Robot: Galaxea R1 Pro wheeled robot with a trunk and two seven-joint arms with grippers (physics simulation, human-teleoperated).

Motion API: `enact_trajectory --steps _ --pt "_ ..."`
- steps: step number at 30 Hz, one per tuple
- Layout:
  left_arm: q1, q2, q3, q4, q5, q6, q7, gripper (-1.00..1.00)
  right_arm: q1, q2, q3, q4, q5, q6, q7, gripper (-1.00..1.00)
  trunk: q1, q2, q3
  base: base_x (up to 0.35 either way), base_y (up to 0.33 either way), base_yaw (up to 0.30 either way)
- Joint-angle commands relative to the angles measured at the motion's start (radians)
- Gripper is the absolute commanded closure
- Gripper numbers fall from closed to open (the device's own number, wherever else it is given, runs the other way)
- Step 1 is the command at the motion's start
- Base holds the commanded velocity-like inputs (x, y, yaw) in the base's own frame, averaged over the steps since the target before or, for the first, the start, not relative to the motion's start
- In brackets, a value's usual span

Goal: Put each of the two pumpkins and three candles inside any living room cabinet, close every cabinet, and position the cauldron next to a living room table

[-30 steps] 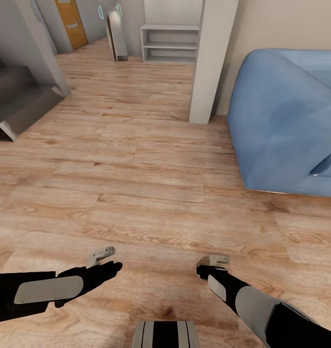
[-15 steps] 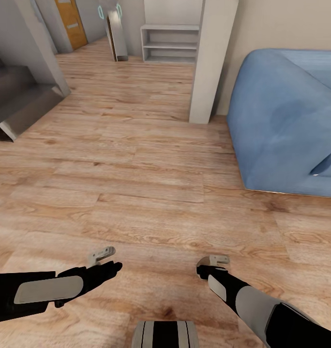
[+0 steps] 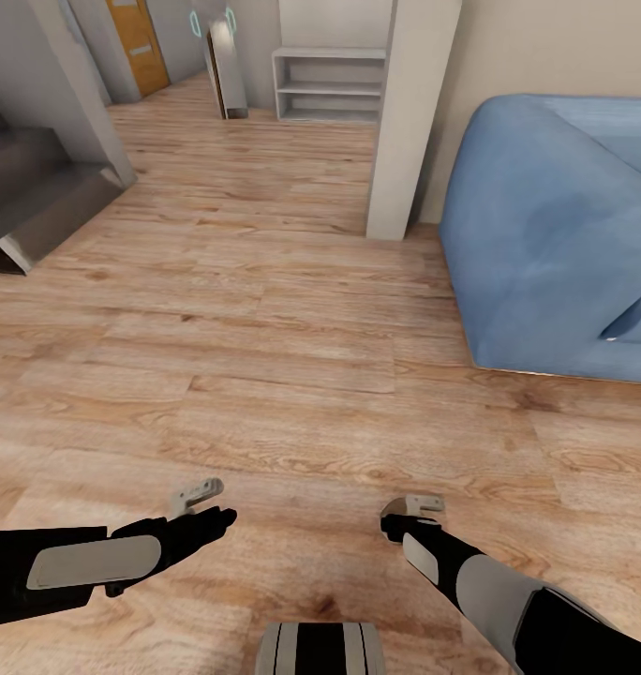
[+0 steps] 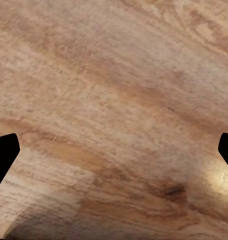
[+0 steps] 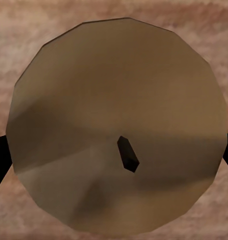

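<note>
Right jaws tight around a tan candle (image 5: 116,132), markings none.

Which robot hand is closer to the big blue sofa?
Right. The right gripper hangs over the floor, nearer the sofa at the view's right; it holds a candle. The left gripper is farther off, toward the opposite side.

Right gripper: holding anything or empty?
Holding a candle: its round tan top and dark wick sit between the dark fingers at both edges.

You get even, soft light with faint shadows and a small spot of glare on the floor. Both wrist views look slightly blurred.
</note>
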Motion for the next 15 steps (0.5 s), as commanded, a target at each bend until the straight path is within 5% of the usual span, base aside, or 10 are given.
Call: enact_trajectory --steps 1,8,15 --pt "-0.002 0.0 -0.002 -0.001 0.005 -0.006 0.0 -1.0 0.0 -0.001 0.006 -0.001 -0.009 0.005 -0.007 1.0 0.0 0.0 -0.001 0.0 0.0 0.0" --pt "-0.002 0.0 -0.018 -0.001 0.002 -0.007 -0.001 -1.0 0.0 -0.001 0.006 -0.002 -0.007 0.005 -0.007 1.0 0.0 0.0 -0.001 0.0 0.0 0.0" --pt "-0.002 0.001 -0.018 -0.001 0.001 -0.008 -0.001 -1.0 0.0 -0.001 0.006 -0.003 -0.007 0.005 -0.008 1.0 -0.003 0.001 0.026 0.0 0.0 0.0"
